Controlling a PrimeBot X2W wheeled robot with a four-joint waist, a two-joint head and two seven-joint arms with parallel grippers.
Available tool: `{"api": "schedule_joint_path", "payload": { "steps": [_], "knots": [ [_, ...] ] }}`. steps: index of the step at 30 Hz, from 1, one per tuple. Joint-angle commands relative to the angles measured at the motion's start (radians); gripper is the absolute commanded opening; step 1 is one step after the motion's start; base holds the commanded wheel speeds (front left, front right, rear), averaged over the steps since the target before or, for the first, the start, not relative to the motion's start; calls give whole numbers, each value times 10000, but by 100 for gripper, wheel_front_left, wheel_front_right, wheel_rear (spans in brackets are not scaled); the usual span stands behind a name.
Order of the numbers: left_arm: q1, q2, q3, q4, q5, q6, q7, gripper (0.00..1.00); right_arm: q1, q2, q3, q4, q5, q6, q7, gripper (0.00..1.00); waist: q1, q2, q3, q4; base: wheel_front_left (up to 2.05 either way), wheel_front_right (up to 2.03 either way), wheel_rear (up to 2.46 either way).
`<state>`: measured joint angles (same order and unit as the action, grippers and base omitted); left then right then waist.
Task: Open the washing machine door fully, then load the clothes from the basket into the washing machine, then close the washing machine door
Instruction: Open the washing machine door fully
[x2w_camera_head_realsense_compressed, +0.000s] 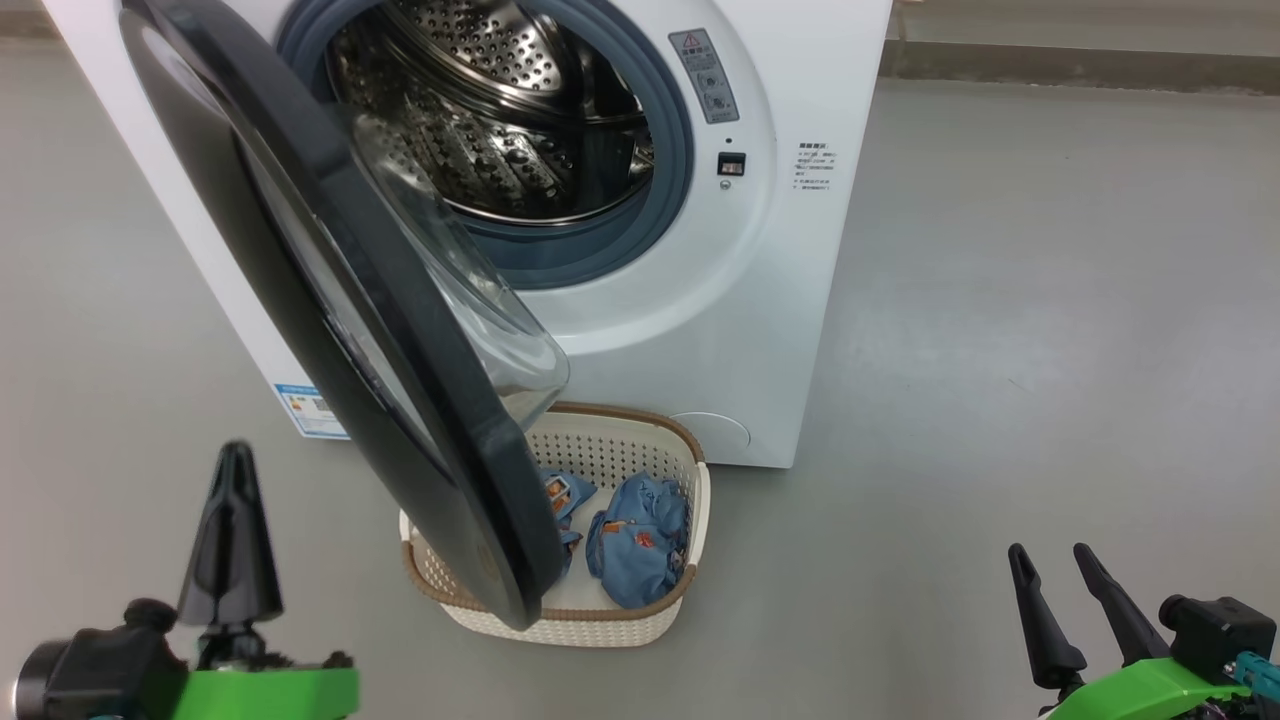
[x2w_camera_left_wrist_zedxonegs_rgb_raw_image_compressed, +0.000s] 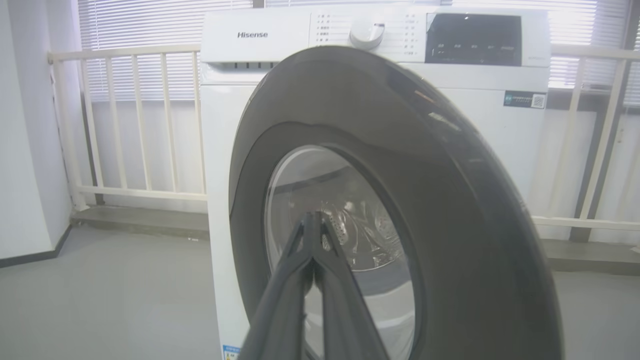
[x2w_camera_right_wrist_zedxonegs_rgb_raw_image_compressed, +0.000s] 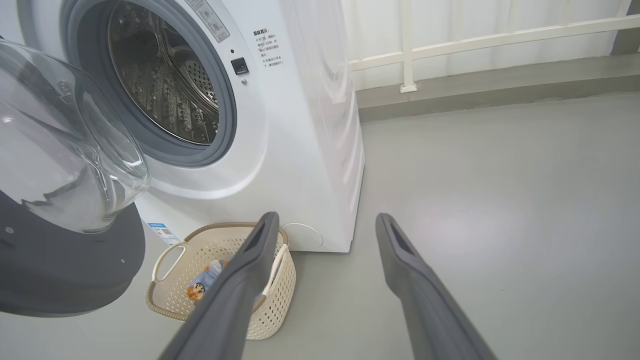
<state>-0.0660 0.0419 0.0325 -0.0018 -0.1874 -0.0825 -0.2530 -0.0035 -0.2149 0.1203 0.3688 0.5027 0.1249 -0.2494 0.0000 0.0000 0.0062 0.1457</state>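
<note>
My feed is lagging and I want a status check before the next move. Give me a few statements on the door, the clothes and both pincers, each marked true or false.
1. The washing machine door is latched shut. False: it stands swung open, with the drum exposed.
2. The clothes lie in the basket. True.
3. The left pincer is shut with nothing between its fingers. True.
4. The right pincer grips the basket. False: it is open, over the floor and apart from the basket.
5. The basket sits on the floor in front of the washing machine. True.
</note>
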Motion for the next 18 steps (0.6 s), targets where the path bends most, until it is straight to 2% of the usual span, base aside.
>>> {"api": "schedule_joint_path", "payload": {
  "steps": [1, 5, 9, 18],
  "knots": [
    [-456, 84, 137, -510, 72, 49, -88, 0, -11, -117, 142, -250, -64, 58, -124, 100, 0, 0, 2, -25, 0, 0, 0],
    [-514, 84, -811, -1583, 45, 125, -88, 0, -41, -109, 111, -304, -102, 58, -124, 100, 0, 0, 77, -50, 0, 0, 0],
    [-861, 84, -2010, -1833, -98, 146, -88, 0, -83, -101, 64, -314, -150, 58, -124, 100, 0, 0, 191, -67, 0, 0, 0],
    [-1775, 84, -4129, -281, -1268, 348, -88, 0, -249, -93, 202, -255, -206, 58, -124, 100, 0, 0, 364, -291, 0, 0, 0]
  ]
}}
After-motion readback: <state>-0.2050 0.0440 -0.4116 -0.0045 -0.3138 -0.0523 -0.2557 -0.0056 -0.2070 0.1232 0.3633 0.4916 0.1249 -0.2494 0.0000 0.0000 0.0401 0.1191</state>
